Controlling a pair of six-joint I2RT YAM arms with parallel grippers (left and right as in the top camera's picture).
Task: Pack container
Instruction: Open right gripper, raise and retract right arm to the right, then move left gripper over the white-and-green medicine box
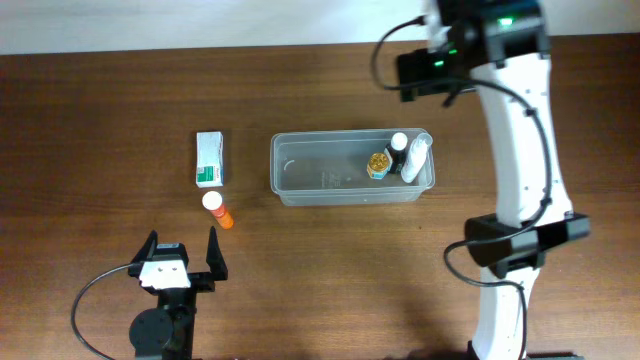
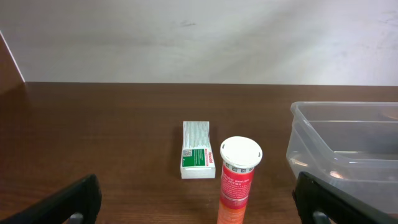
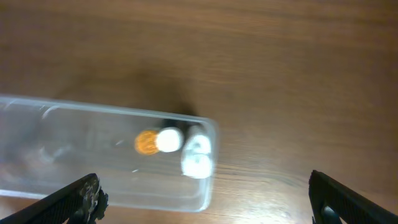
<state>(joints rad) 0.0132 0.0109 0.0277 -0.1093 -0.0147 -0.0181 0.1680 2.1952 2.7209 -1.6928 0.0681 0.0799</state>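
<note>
Presently the container [image 1: 310,170] lies at the centre of the overhead frame, long side running left to right, on the table [image 1: 120,100]. Three items are grouped at its right end: a jar [image 1: 378,164] with yellow contents, a dark bottle [image 1: 398,146] with a white cap, and a white bottle [image 1: 414,162] against the end wall. The left two-thirds of the container is unfilled.

Two items are outside, to the left of the container and apart from it. A green-and-white box [image 1: 209,159] lies flat. Just below it, an orange tube [image 1: 219,210] with a white cap stands upright, cap end up.

The left gripper [image 1: 182,245] is at the lower left of the overhead frame, jaws spread wide and holding nothing. It faces the tube, which is the nearest item. The right gripper [image 3: 205,198] hangs above the right end of the container, jaws also wide apart and empty.

Assessment: packing is partly done, with the tube and box outstanding. The tube is the likely next pick for the left arm.

Recommendations:
- Centre the jaws across the tube's narrow body, not its cap.
- Close at mid-length so it does not tip.
- Keep clear of the box during approach.
- Lift above the rim before crossing.
- Release over the bare left section, away from the standing bottles.
</note>
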